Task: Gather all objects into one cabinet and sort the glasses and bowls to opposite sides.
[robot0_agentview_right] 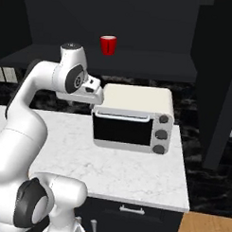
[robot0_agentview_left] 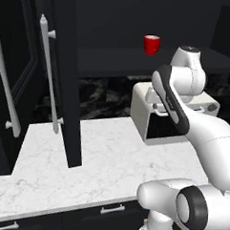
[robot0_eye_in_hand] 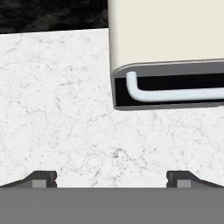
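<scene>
Left base view, left to right. Two tall black cabinet doors stand open over the white marble counter (robot0_agentview_left: 61, 171); the nearer door (robot0_agentview_left: 66, 85) carries a long pale bar handle (robot0_agentview_left: 48, 75). Behind them runs the dark shelf (robot0_agentview_left: 115, 59) of the black wall cabinet. A red cup (robot0_agentview_left: 151, 44) stands upright on that shelf, toward its right, alone. Below the cup, on the counter against the dark mottled backsplash, sits a cream toaster oven (robot0_agentview_left: 148, 118) with a dark glass front. The white arm (robot0_agentview_left: 185, 92) rises from the lower right and bends over the oven's left end, hiding much of it.

Right base view, left to right. The arm (robot0_agentview_right: 33, 101) climbs from the lower left; its hand hangs just beside the oven's upper left corner. The red cup (robot0_agentview_right: 108, 44) stands on the shelf (robot0_agentview_right: 138, 62) above and slightly left of the oven (robot0_agentview_right: 134, 118), well apart from the hand. Three knobs line the oven's right side. A drawer handle shows under the counter (robot0_agentview_right: 111, 170) edge.

Hand view. The gripper (robot0_eye_in_hand: 111, 179) looks straight down at the counter (robot0_eye_in_hand: 57, 109); its two dark fingertips (robot0_eye_in_hand: 41, 178) stand wide apart with nothing between them. The oven's cream top (robot0_eye_in_hand: 166, 30) and pale door handle (robot0_eye_in_hand: 175, 94) lie at upper right.
</scene>
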